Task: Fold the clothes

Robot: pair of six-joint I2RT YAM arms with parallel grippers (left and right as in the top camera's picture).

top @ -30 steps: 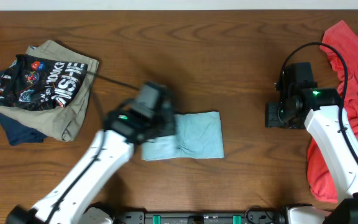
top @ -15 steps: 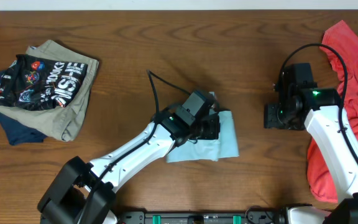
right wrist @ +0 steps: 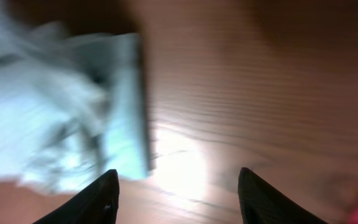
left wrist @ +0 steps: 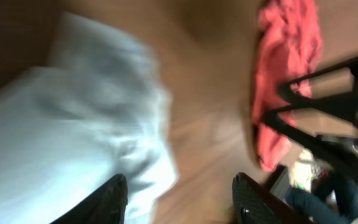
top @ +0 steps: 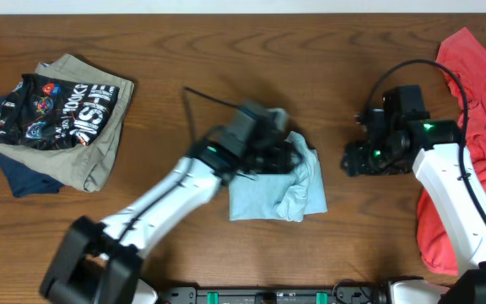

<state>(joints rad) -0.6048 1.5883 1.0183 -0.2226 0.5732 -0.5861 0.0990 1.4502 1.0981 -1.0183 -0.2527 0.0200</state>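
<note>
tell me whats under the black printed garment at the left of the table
Under the black printed garment lies a folded tan garment, with a navy garment beneath that. Anything between the layers is covered.

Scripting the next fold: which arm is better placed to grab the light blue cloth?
Left, likely: the left fingers are spread right over the light blue cloth, while the right fingers hang open over bare table beside it.
</note>
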